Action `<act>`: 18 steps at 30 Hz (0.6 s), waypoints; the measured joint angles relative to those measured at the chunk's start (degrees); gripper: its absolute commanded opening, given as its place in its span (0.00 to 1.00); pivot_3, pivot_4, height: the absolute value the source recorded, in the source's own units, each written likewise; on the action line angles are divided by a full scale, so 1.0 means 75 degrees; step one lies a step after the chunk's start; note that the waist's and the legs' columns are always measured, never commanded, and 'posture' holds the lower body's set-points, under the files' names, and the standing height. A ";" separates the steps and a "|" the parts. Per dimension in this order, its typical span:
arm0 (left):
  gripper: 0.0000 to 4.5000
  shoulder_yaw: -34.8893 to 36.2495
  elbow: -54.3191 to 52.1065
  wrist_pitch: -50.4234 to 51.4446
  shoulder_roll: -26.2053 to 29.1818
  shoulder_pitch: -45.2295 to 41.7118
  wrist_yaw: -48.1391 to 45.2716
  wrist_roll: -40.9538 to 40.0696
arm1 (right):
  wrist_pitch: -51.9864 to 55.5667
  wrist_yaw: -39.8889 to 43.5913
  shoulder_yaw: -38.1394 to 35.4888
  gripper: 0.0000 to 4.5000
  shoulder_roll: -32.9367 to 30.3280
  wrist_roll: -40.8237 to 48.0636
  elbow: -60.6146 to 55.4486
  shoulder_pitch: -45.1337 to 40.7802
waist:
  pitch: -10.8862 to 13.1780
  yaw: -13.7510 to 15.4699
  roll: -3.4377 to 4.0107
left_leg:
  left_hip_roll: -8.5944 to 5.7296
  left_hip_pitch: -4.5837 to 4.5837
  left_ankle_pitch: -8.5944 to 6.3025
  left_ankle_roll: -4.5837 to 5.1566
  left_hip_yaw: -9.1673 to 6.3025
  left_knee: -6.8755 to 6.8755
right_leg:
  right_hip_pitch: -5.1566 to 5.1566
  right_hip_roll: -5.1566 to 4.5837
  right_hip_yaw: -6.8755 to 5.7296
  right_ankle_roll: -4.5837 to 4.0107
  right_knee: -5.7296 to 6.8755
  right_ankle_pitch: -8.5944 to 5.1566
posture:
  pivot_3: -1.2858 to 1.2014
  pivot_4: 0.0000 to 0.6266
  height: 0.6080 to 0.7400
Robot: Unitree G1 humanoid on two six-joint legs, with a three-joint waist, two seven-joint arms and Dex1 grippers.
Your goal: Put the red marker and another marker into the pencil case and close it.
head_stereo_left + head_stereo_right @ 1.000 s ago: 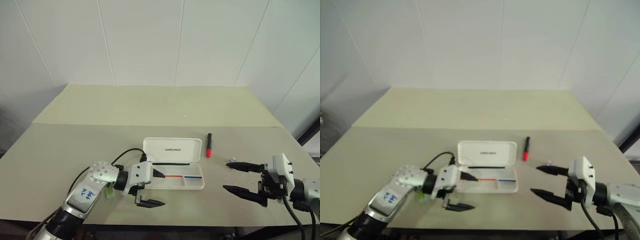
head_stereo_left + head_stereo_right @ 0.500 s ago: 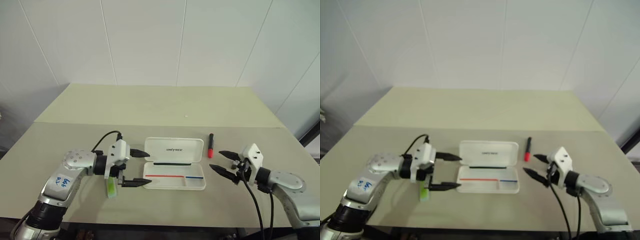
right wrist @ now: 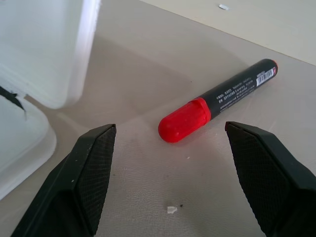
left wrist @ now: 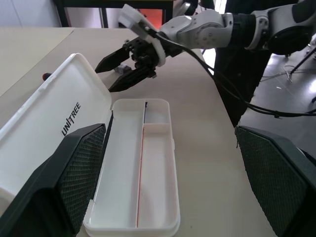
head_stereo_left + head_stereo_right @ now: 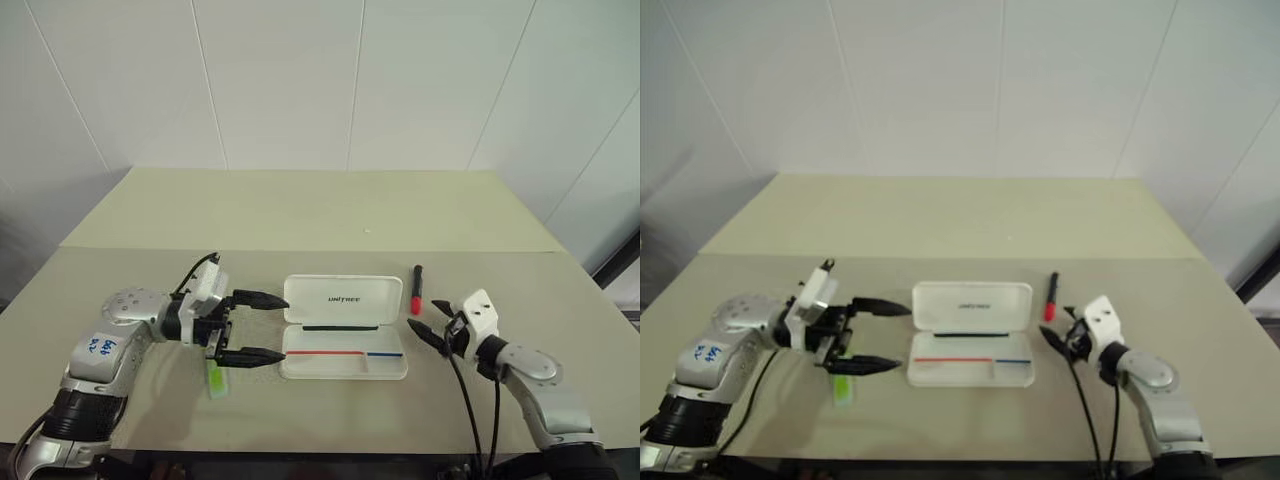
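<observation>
While both grippers gape empty – right gripper (image 5: pixel 425 322) near red marker (image 5: pixel 416 290) beside open case (image 5: pixel 345 340), left gripper (image 5: pixel 262 327) above green marker (image 5: pixel 217 379) – risk: round marker rolls off if nudged on worktop (image 5: pixel 300 215).

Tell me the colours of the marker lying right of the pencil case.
The red marker has a red cap and a black barrel, clearest in the right wrist view.

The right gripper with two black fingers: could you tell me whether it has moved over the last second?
Yes. The right gripper has moved up-table toward the red marker beside the open white pencil case.
</observation>
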 measured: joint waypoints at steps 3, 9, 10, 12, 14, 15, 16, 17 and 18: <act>0.99 0.0088 0.0297 -0.0215 0.0098 -0.0003 -0.0217 -0.0041 | -0.0001 -0.0246 0.0044 1.00 0.0294 -0.0070 0.0110 -0.0156 | 0.0000 -0.0023 0.0000 | 0.0000 0.0001 0.0000 0.0000 0.0000 -0.0002 | 0.0000 0.0000 0.0000 0.0000 0.0000 0.0000 | 0.52 0.24 1.00; 0.99 0.0225 0.0565 -0.0477 0.0179 -0.0081 -0.0352 -0.0041 | -0.0010 -0.0684 0.0110 1.00 0.0644 -0.0246 0.0607 -0.0545 | 0.0001 -0.0018 0.0001 | 0.0000 -0.0002 0.0000 0.0000 -0.0001 -0.0005 | -0.0003 -0.0001 -0.0001 0.0000 -0.0002 0.0000 | 0.52 0.24 1.00; 0.99 0.0259 0.0583 -0.0505 0.0219 -0.0157 -0.0359 -0.0041 | -0.0004 -0.0808 0.0113 1.00 0.0687 -0.0313 0.0723 -0.0629 | 0.0001 -0.0018 0.0001 | 0.0000 -0.0002 0.0000 0.0000 -0.0001 -0.0006 | -0.0004 -0.0001 -0.0001 0.0000 -0.0002 0.0000 | 0.52 0.24 1.00; 0.99 0.0385 0.0616 -0.0569 0.0304 -0.0264 -0.0397 -0.0047 | 0.0008 -0.1031 0.0114 1.00 0.0791 -0.0359 0.0922 -0.0784 | 0.0001 -0.0020 0.0001 | 0.0000 -0.0001 0.0000 0.0000 -0.0001 -0.0006 | -0.0004 -0.0001 -0.0001 0.0000 -0.0001 0.0000 | 0.52 0.24 1.00; 0.99 0.0476 0.0707 -0.0623 0.0355 -0.0286 -0.0450 -0.0054 | 0.0015 -0.1290 0.0109 1.00 0.0915 -0.0411 0.1054 -0.0912 | 0.0000 -0.0048 0.0003 | 0.0000 0.0002 0.0000 0.0000 0.0000 -0.0006 | -0.0003 -0.0001 0.0000 0.0000 0.0001 0.0000 | 0.52 0.24 1.00; 0.99 0.0504 0.0790 -0.0626 0.0355 -0.0282 -0.0465 -0.0056 | 0.0016 -0.1406 0.0108 1.00 0.0980 -0.0426 0.1103 -0.0954 | 0.0000 -0.0059 0.0003 | 0.0001 0.0001 0.0000 0.0000 -0.0001 -0.0006 | -0.0003 0.0000 0.0000 0.0000 0.0001 0.0000 | 0.52 0.24 1.00; 0.99 0.0527 0.0833 -0.0626 0.0356 -0.0272 -0.0479 -0.0056 | 0.0015 -0.1517 0.0103 1.00 0.1041 -0.0439 0.1137 -0.0985 | 0.0000 -0.0075 0.0002 | 0.0001 0.0001 0.0000 0.0000 -0.0001 -0.0004 | -0.0002 0.0000 0.0000 0.0000 0.0004 0.0000 | 0.52 0.24 1.00; 0.99 0.0542 0.0847 -0.0629 0.0360 -0.0269 -0.0500 -0.0056 | 0.0022 -0.1687 0.0103 1.00 0.1112 -0.0479 0.1194 -0.1045 | -0.0001 -0.0095 0.0000 | 0.0001 0.0001 0.0000 0.0000 -0.0001 -0.0001 | -0.0002 -0.0001 0.0000 0.0000 0.0005 0.0001 | 0.52 0.24 1.00; 0.99 0.0544 0.0847 -0.0638 0.0369 -0.0269 -0.0508 -0.0056 | 0.0031 -0.1860 0.0102 1.00 0.1175 -0.0503 0.1245 -0.1099 | -0.0002 -0.0116 0.0000 | 0.0000 0.0002 0.0000 -0.0001 -0.0001 0.0001 | 0.0000 -0.0002 0.0000 0.0000 0.0005 0.0004 | 0.52 0.24 1.00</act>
